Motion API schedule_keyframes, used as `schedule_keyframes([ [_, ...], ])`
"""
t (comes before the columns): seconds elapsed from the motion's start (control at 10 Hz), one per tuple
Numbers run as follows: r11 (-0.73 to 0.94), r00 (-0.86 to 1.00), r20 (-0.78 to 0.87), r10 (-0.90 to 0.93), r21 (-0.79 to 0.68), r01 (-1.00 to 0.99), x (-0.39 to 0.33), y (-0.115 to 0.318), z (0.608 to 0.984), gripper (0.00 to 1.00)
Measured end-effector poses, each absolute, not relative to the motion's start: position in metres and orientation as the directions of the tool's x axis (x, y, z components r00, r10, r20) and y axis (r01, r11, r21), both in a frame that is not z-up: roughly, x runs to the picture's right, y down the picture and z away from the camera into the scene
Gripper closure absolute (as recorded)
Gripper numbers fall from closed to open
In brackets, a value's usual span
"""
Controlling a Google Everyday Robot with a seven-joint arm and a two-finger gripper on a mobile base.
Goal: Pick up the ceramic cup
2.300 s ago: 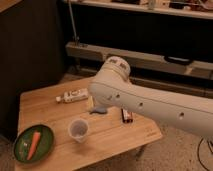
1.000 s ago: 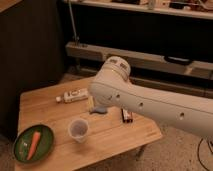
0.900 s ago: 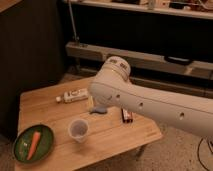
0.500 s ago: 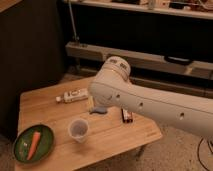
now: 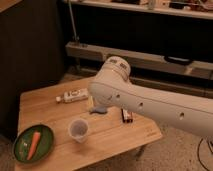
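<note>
The ceramic cup (image 5: 78,129) stands ungrasped near the counter's (image 5: 125,142) front edge, right of the green plate (image 5: 31,144), the arm (image 5: 150,102) overhead, its pincer mostly hidden, grip impossible to tell; the approach likely comes next.

arm (image 5: 150,105): runs off the right edge; its far end is hidden mid-frame.
gripper: mostly hidden, a yellowish finger shows below the arm.
blue thing (image 5: 98,109): partly under the arm, kind unclear.
dark item (image 5: 127,116): top covered by the arm.
bottle (image 5: 74,95) label: unreadable.
</note>
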State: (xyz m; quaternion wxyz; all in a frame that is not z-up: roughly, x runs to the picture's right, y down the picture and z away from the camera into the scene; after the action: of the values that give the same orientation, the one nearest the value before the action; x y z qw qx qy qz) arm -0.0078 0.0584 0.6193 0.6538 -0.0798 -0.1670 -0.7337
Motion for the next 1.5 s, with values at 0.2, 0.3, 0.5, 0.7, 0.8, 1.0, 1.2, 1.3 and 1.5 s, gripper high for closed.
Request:
schedule_keyframes([
  [0.2, -0.073, -0.164, 0.352, -0.922, 0.257, 0.964, -0.014, 0.052, 0.639, 0.2],
  [0.3, -0.056, -0.184, 0.358, -0.915, 0.339, 0.939, -0.018, 0.05, 0.648, 0.2],
  [0.5, -0.07, -0.237, 0.372, -0.897, 0.412, 0.909, -0.035, 0.063, 0.657, 0.2],
  [0.7, -0.181, -0.315, 0.394, -0.863, 0.341, 0.922, -0.061, 0.099, 0.661, 0.2],
  [0.8, -0.231, -0.34, 0.403, -0.85, 0.295, 0.927, -0.07, 0.113, 0.664, 0.2],
  [1.0, -0.29, -0.371, 0.446, -0.814, 0.241, 0.926, -0.079, 0.146, 0.683, 0.2],
  [1.2, -0.287, -0.374, 0.482, -0.793, 0.247, 0.926, -0.08, 0.159, 0.706, 0.2],
  [1.3, -0.282, -0.374, 0.49, -0.787, 0.253, 0.925, -0.079, 0.16, 0.712, 0.2],
  [1.5, -0.291, -0.388, 0.503, -0.773, 0.263, 0.92, -0.082, 0.168, 0.727, 0.23],
])
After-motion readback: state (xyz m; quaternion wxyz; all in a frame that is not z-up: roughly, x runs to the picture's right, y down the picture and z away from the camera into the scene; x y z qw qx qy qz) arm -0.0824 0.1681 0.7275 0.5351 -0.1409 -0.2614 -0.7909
